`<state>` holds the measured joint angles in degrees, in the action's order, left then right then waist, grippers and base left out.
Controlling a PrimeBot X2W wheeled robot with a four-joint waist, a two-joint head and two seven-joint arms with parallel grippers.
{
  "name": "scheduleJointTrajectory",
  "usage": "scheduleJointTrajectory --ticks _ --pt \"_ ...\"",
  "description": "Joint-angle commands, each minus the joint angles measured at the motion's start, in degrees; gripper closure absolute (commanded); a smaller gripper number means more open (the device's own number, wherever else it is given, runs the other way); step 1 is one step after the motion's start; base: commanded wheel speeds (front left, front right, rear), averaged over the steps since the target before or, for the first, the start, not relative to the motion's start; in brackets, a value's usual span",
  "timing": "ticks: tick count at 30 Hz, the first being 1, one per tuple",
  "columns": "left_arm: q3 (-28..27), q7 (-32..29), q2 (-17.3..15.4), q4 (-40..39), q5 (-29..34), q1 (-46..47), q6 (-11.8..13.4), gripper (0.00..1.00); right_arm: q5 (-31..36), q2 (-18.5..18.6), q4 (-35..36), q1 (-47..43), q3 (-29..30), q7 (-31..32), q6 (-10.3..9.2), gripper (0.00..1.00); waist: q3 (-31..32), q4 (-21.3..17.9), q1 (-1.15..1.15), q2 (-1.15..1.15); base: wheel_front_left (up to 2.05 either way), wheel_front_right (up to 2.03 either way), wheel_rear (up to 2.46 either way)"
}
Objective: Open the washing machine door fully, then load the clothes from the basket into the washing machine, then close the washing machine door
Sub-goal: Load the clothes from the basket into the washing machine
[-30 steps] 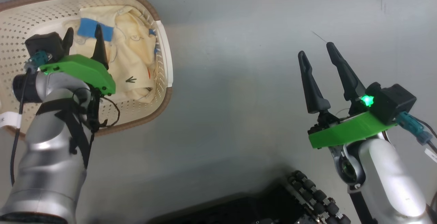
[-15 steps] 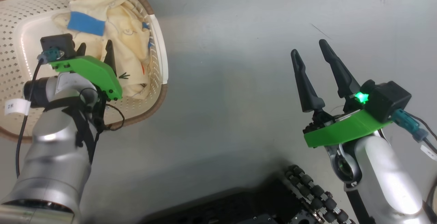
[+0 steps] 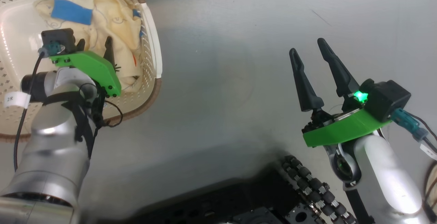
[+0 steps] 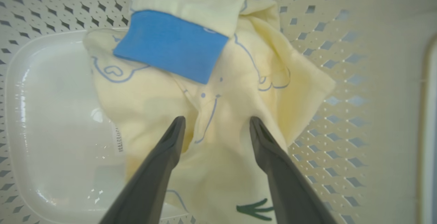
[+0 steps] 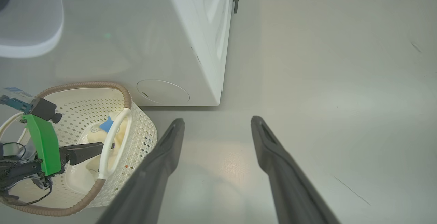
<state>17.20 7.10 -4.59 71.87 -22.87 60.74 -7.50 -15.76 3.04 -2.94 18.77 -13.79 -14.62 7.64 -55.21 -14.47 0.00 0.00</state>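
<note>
The pale cream-yellow cotton clothes [image 4: 153, 108] with the blue patch lie heaped in the cream perforated plastic basket [image 3: 150, 96], at ten o'clock in the head view. The left gripper [image 4: 216, 119] hangs over them, fingers spread wide, holding nothing. Loading is the step in hand, I judge; next it must sink and pinch a fold. The right gripper [image 3: 306, 45], at three o'clock, gapes empty above the grey floor [image 3: 222, 80].

The left gripper [image 4: 216, 119] hung with both dark fingers spread wide over the clothes [image 4: 153, 108], a crumpled cream heap with a blue patch [image 4: 170, 44], lying in the basket [image 4: 51, 9] toward its perforated wall; contact was unclear
</note>
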Motion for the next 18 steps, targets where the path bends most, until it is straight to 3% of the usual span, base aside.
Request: scheduleJointTrajectory --ticks 1,13,18 --pt "-0.1 0.5 -1.3 -0.2 -0.5 -0.6 0.0 0.0 -0.5 -0.1 1.5 -1.7 -1.1 -0.4 -0.15 0.0 -0.3 -0.1 0.0 0.0 0.0 0.0 0.0" --pt "0.7 0.6 -1.3 0.6 -1.8 2.6 0.0 0.0 -0.8 -0.2 1.8 -2.2 -1.1 -0.4 -0.15 0.0 -1.8 -0.3 0.0 0.0 0.0 0.0 0.0" --pt "1.3 -1.0 -1.6 1.2 -1.6 3.3 1.2 0.0 -0.7 -0.2 2.0 -2.6 -1.0 -0.4 -0.15 0.0 -2.2 -0.6 0.0 0.0 0.0 0.0 0.0"
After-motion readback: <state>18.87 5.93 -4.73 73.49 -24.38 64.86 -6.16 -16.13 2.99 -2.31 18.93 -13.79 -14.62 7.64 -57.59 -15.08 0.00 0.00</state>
